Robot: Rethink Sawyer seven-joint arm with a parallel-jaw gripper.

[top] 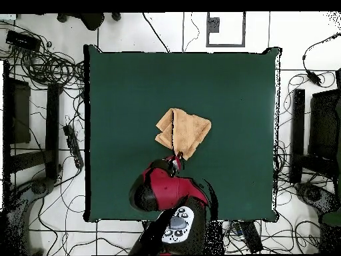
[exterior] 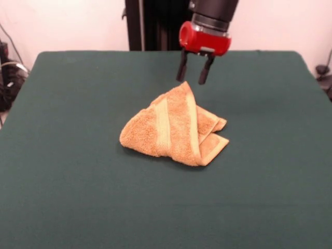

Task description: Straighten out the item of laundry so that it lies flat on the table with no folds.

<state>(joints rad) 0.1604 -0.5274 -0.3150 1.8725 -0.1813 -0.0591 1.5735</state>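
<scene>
Dark green table (exterior: pixel 62 155): orange-tan terry towel (exterior: pixel 174 129) near centre, folded into layered wedge, pale woven bands showing. Gripper (exterior: pixel 194 67) above towel's peak on pedestal side, fingers spread, holding nothing. Step, judged: reaching for grasp. Next: pinch top layer only, lift, peel fold open.

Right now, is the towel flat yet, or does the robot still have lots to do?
Not flat yet. Nothing looks finished: the towel lies bunched and folded over itself in the middle of the table. The gripper hangs open just above the towel's far corner, holding nothing. Grabbing it and spreading out every fold is still left.
</scene>
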